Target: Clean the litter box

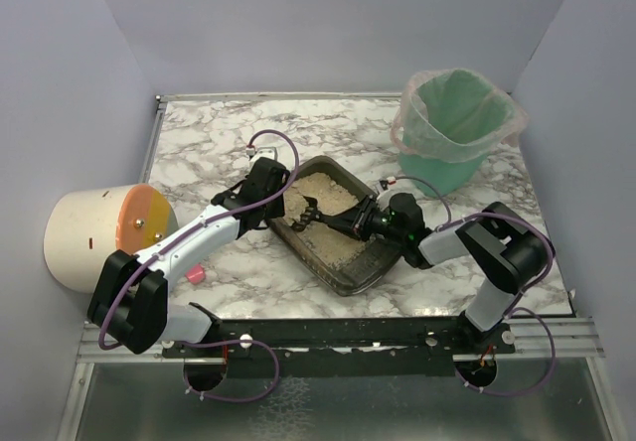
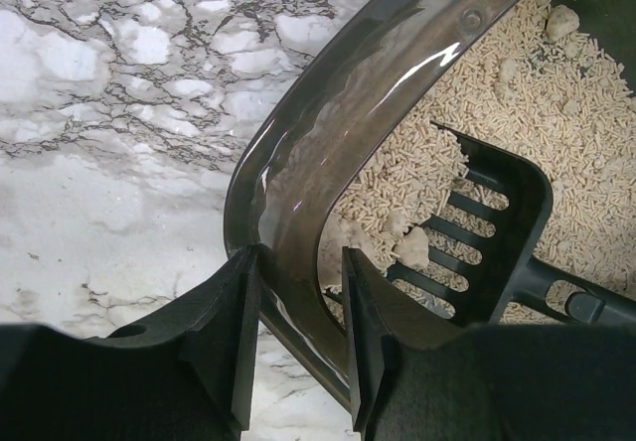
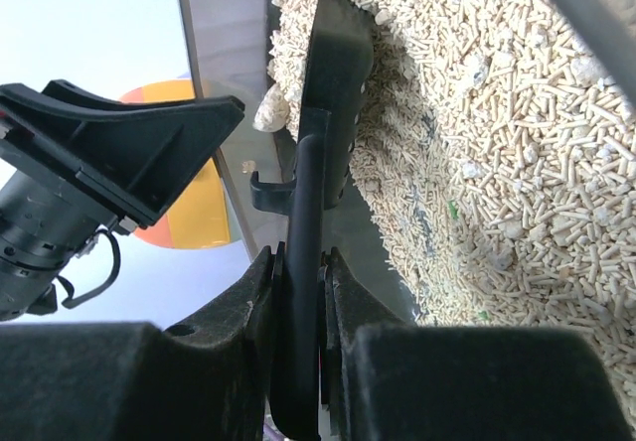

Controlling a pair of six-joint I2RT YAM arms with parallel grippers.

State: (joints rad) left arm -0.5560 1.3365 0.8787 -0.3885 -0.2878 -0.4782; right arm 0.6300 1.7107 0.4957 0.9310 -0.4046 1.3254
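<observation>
The litter box (image 1: 350, 284) sits in the middle of the table (image 1: 219, 143), turned at a slant. It has sandy litter (image 1: 323, 191) in it. The left fingers (image 2: 224, 332) are clamped on the box's rim at one corner, one finger inside and one outside. The right fingers (image 3: 243, 312) squeeze the thin handle of a black scoop (image 2: 497, 222). The scoop's head with slots is down in the litter, close to the left fingers. A few pale lumps (image 2: 407, 247) lie on it. A green bucket (image 1: 452, 128) with a clear bag stands in the far right corner, well apart from the box.
</observation>
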